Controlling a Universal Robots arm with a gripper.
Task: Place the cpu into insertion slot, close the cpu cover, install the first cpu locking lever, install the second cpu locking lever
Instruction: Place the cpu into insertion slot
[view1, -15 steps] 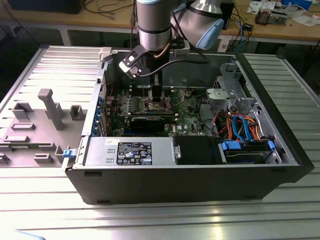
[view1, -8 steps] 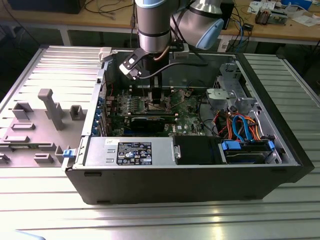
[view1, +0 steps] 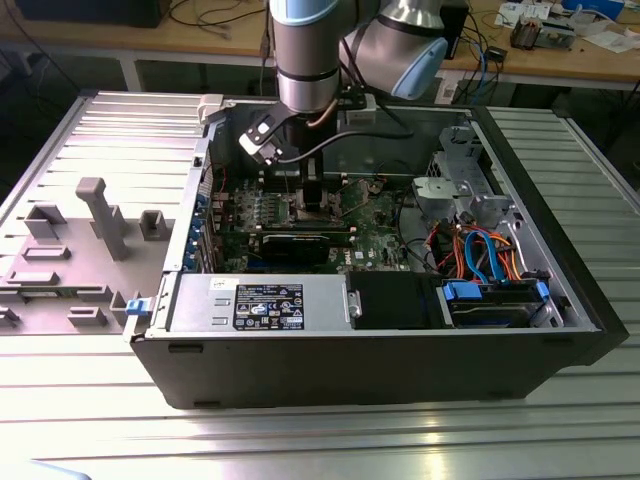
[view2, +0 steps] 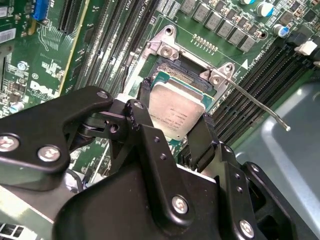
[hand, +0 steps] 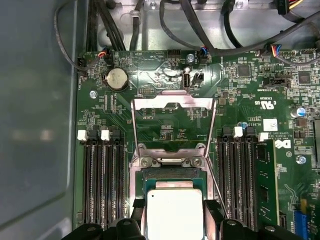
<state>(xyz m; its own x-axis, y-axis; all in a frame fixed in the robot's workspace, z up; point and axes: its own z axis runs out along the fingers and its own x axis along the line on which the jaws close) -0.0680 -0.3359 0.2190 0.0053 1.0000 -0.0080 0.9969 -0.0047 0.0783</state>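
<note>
Exterior view, from its left: grey fixture tray (view1: 60, 270); open case (view1: 380, 370), with the gripper (view1: 312, 195) inside it above the motherboard (view1: 380, 240). Second wrist view: fingers (view2: 142, 100) clamped on two opposite edges of the cpu (view2: 176, 111), which sits over the slot (view2: 175, 75); whether it is seated cannot be told. A wire lever (view2: 255, 102) juts from the slot's corner. First wrist view: the cover (hand: 172, 101) stands hinged open at the slot's edge.
</note>
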